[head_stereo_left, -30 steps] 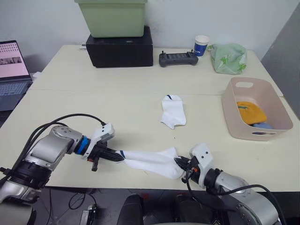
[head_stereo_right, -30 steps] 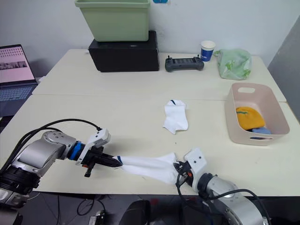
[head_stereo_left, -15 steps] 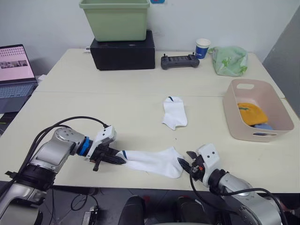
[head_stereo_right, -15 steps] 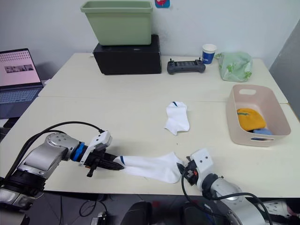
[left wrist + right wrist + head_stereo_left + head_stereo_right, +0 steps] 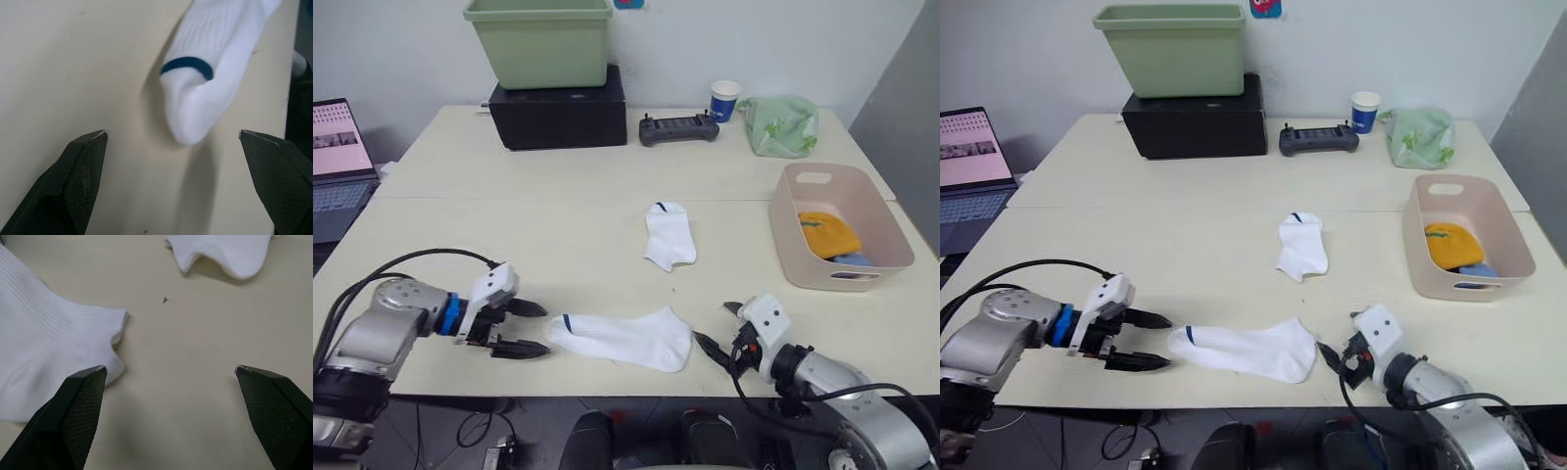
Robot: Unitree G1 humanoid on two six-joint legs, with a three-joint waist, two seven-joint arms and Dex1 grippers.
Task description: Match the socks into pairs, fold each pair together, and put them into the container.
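A white sock (image 5: 622, 338) with a dark band lies flat near the table's front edge, with nothing holding it. My left gripper (image 5: 540, 331) stands open just left of its banded end, which the left wrist view shows as the sock (image 5: 205, 73) ahead of the spread fingers (image 5: 83, 166). My right gripper (image 5: 717, 328) is open just right of the other end, apart from it. A second white sock (image 5: 668, 233) lies mid-table. The pink container (image 5: 790, 257) at the right holds a mustard-orange sock (image 5: 827, 233) and a bit of light blue sock (image 5: 858, 260).
At the back stand a green bin (image 5: 540, 39) on a black box (image 5: 558, 103), a black controller (image 5: 678, 128), a paper cup (image 5: 725, 99) and a pale green bag (image 5: 781, 124). A laptop (image 5: 337, 157) sits at the far left.
Both grippers have opened and let go of the white sock, which was stretched between them and now lies slack on the table. Both have drawn back a little from its ends.
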